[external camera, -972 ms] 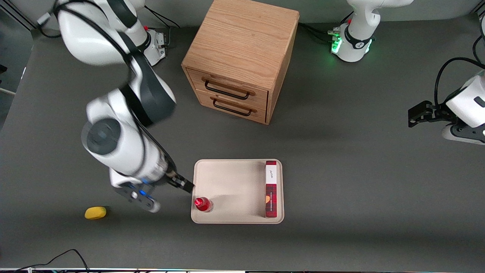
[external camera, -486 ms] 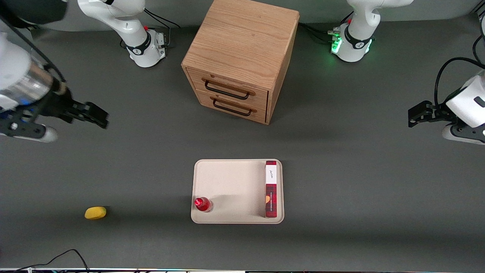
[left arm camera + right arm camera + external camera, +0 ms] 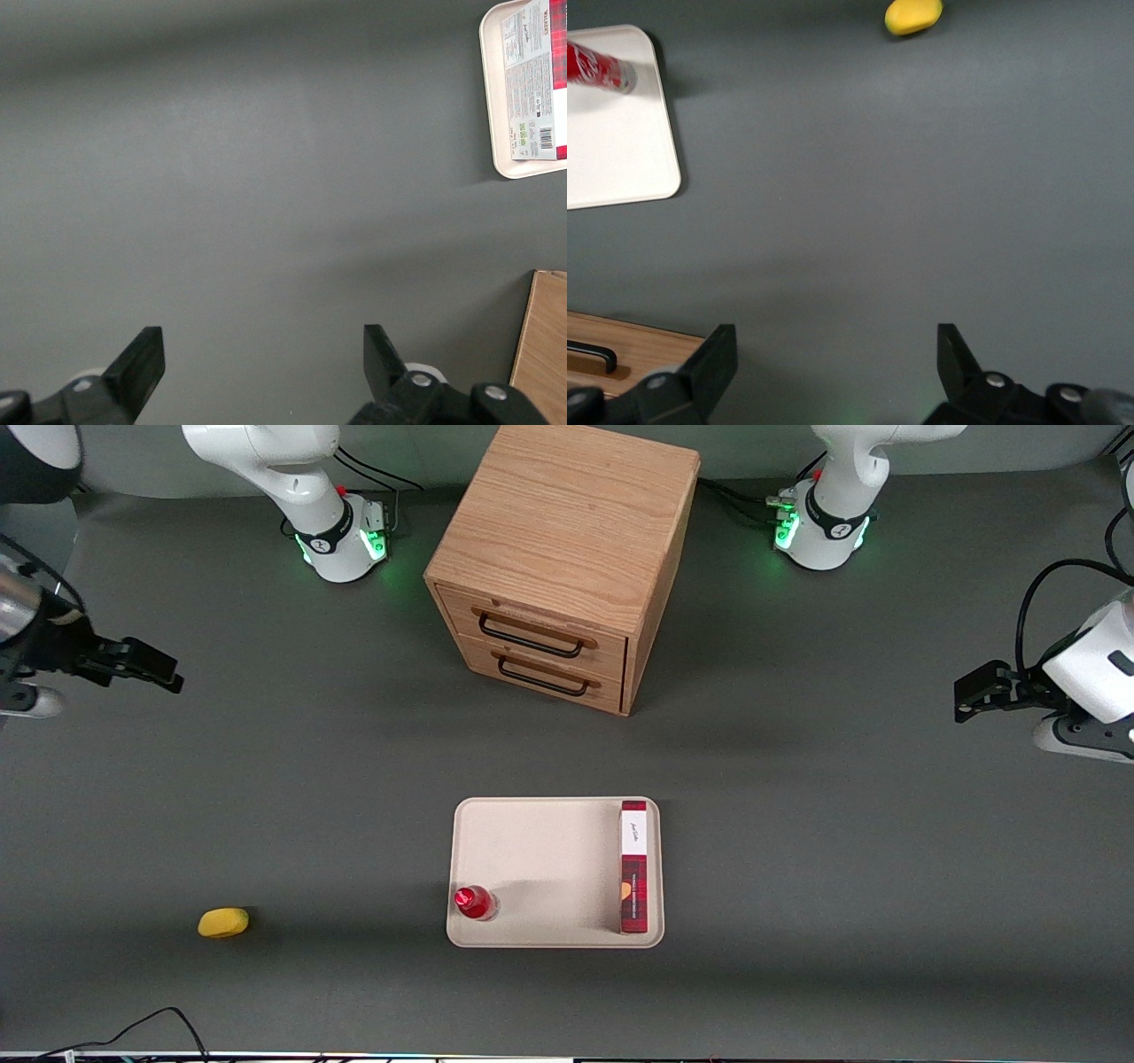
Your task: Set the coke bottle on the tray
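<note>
The hand [image 3: 164, 673] is raised over the dark grey surface [image 3: 797, 824] at the working arm's end, its fingers pointing straight down, and it holds nothing. In the right wrist view the two fingers [image 3: 713, 359] stand wide apart, with bare surface showing between them. The hand is well apart from the tray [image 3: 532, 859] and farther from the front camera than it. The coke bottle [image 3: 475, 902] stands upright on the tray, in the corner nearest the front camera on the working arm's side, just beside the raised rim. A long red plaid box [image 3: 633, 866] lies on the same tray along the edge toward the parked arm's end, well apart from the bottle. A small yellow object [image 3: 222, 922] rests on the surface toward the working arm's end, about as near the front camera as the bottle. A wooden two-drawer cabinet [image 3: 558, 558] stands farther from the front camera than the tray, both drawers closed. The right wrist view shows the bottle's side with white lettering on it, which the front view does not show. The left wrist view shows the printed side of the box, one tray corner and part of the cabinet; the bottle does not appear there.
</note>
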`<control>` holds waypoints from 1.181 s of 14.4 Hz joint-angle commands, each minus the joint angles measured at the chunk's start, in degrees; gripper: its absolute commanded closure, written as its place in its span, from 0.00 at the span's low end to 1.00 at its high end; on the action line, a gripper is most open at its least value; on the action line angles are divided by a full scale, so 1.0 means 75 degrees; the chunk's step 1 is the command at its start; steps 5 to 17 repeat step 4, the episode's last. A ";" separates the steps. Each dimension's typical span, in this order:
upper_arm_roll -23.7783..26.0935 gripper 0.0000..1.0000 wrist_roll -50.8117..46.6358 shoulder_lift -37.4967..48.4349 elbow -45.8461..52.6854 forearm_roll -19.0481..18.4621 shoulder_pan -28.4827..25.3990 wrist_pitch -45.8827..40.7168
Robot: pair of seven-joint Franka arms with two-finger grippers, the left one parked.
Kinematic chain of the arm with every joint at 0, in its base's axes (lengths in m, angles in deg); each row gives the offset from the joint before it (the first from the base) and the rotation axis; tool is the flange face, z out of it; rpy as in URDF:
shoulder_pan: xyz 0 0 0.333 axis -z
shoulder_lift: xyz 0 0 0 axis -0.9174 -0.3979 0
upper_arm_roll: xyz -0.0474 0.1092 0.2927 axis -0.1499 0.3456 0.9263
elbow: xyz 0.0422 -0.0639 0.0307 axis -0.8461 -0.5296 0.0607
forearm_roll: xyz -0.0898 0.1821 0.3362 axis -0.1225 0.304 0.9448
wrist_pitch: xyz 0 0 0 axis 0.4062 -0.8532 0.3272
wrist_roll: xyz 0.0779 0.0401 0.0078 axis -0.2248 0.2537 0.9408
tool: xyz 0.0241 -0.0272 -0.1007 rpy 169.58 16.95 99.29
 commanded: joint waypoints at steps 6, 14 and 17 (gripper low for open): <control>-0.0004 0.00 -0.0090 0.0178 0.0174 0.0155 -0.0149 -0.0143; -0.0004 0.00 -0.0090 0.0178 0.0174 0.0155 -0.0149 -0.0143; -0.0004 0.00 -0.0090 0.0178 0.0174 0.0155 -0.0149 -0.0143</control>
